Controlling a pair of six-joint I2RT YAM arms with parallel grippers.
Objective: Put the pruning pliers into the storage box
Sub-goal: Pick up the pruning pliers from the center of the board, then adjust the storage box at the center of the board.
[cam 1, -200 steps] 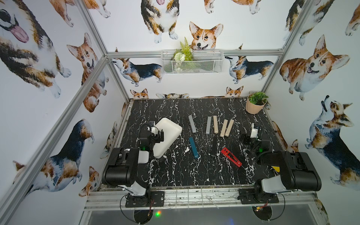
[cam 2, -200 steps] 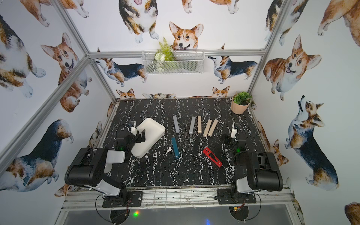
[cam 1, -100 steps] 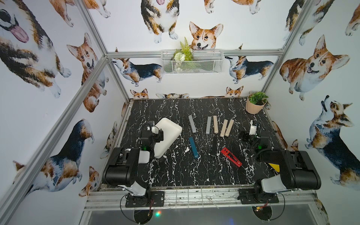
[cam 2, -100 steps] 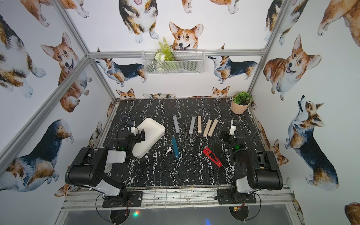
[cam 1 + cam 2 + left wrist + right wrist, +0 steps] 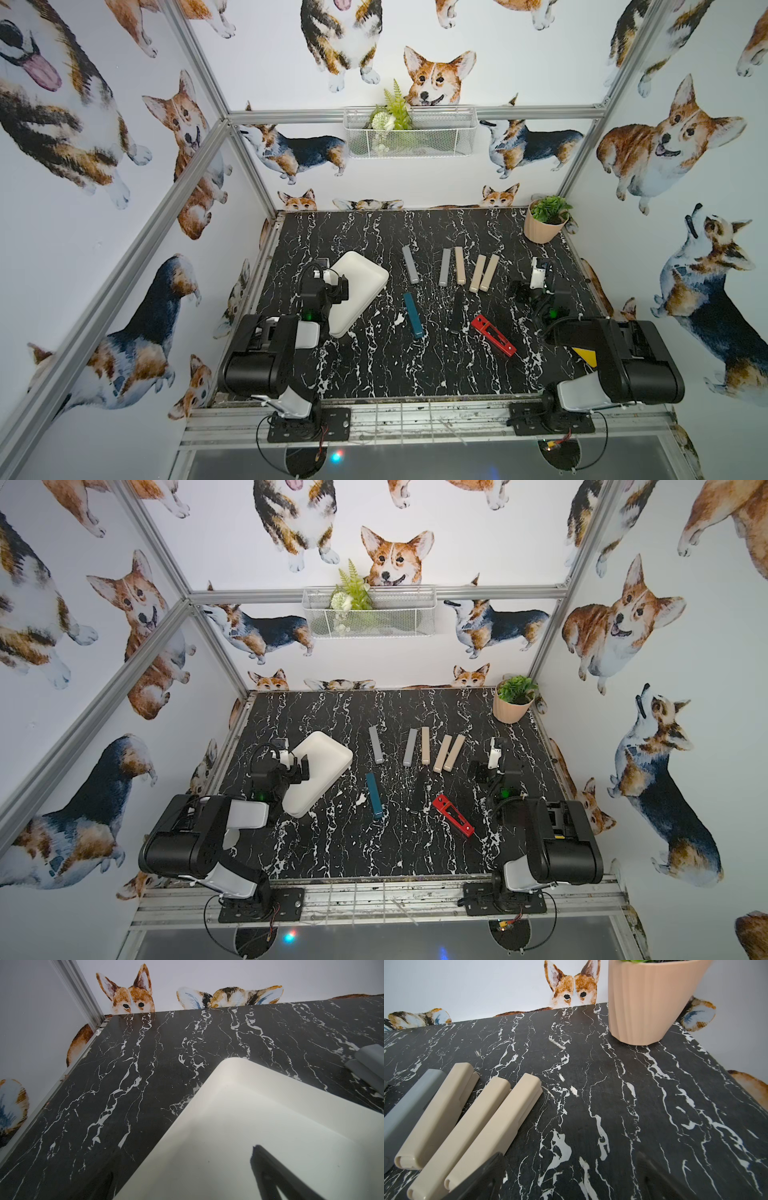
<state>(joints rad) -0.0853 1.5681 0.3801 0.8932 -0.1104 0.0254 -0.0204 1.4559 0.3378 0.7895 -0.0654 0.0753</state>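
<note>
Both jaws are wide apart and hold nothing. The pruning pliers (image 5: pixel 413 316) lie on the tabletop (image 5: pixel 374 365), none in the storage box (image 5: pixel 361 286). I think the first pick comes next: the right jaws should drop over the nearest beige bar (image 5: pixel 492 1131).

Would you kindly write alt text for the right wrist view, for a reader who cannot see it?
Three slim beige plastic bars and one grey plastic bar lie side by side on a black white-veined marble tabletop, close to one fingertip of the open right gripper. A ribbed peach plant pot stands near the table's far edge.
</note>
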